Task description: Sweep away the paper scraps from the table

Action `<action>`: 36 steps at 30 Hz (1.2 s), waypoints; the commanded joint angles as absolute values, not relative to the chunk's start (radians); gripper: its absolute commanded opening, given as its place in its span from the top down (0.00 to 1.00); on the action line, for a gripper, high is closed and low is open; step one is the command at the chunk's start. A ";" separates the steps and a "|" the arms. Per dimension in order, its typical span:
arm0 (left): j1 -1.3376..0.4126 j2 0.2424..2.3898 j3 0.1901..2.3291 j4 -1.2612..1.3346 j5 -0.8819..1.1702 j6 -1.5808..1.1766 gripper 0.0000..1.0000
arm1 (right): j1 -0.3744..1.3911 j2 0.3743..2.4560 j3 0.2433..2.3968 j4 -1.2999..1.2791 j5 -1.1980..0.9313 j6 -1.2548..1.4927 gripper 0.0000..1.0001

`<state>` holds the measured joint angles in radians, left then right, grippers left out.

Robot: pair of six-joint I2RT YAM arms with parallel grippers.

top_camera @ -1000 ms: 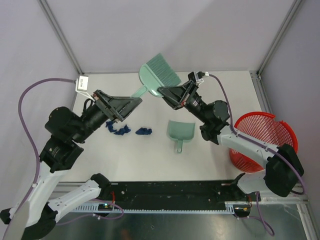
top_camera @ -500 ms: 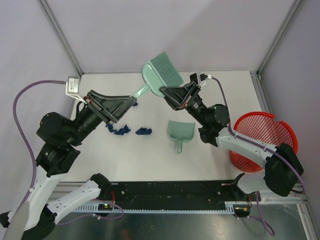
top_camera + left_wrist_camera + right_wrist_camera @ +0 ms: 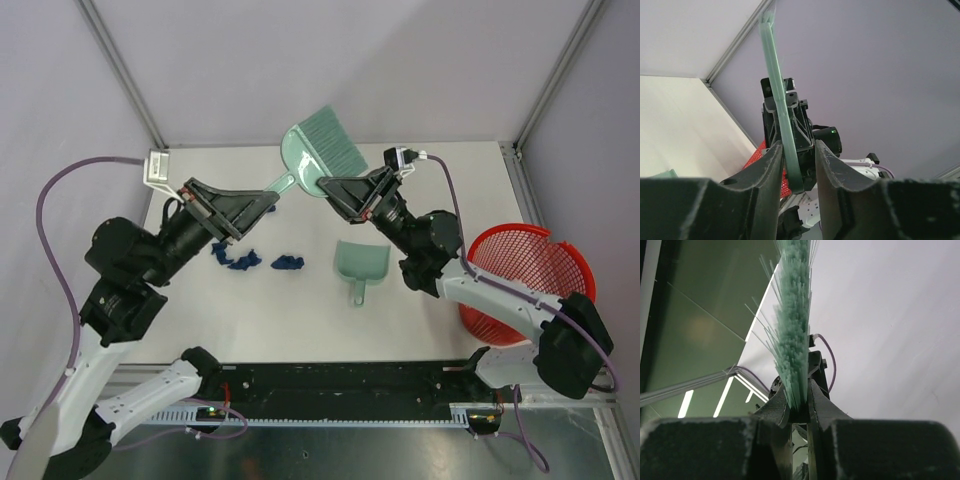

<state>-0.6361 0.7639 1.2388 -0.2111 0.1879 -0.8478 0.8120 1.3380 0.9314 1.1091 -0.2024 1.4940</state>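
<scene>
The pale green brush (image 3: 322, 148) is held up in the air above the back of the table (image 3: 290, 315). My right gripper (image 3: 326, 186) is shut on the brush at its bristle end; the bristles (image 3: 794, 315) rise from between its fingers (image 3: 799, 392). My left gripper (image 3: 270, 200) is open around the brush handle (image 3: 776, 85), which lies against one finger with a gap to the other (image 3: 799, 147). Several dark blue paper scraps lie on the table in two clumps (image 3: 237, 259) (image 3: 288, 263), with another scrap apart behind the left gripper's tip, below and clear of both grippers.
A pale green dustpan (image 3: 361, 264) lies on the table right of the scraps, handle toward the near edge. A red mesh basket (image 3: 527, 280) stands off the table's right side. Metal frame posts stand at the back corners.
The left arm's elbow swung out left and came back. The brush and both grippers have stayed almost in place, with the right arm's wrist edging slightly right.
</scene>
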 commanded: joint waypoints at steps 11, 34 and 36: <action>-0.630 0.767 1.225 -0.183 0.190 -0.850 0.99 | 0.845 1.242 0.936 0.969 -0.187 1.281 1.00; -0.629 0.607 1.227 -0.795 -0.276 -0.575 1.00 | 0.836 1.241 1.237 -0.668 0.245 0.923 0.23; -0.628 0.589 1.214 -0.860 -0.324 -0.552 1.00 | 0.861 1.313 1.262 -0.725 0.256 0.922 0.23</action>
<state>-0.6342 0.6243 1.2118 -0.7013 -0.1684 -0.6426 0.8150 1.1889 1.1988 -0.4091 0.1574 0.9543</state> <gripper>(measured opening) 0.110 0.773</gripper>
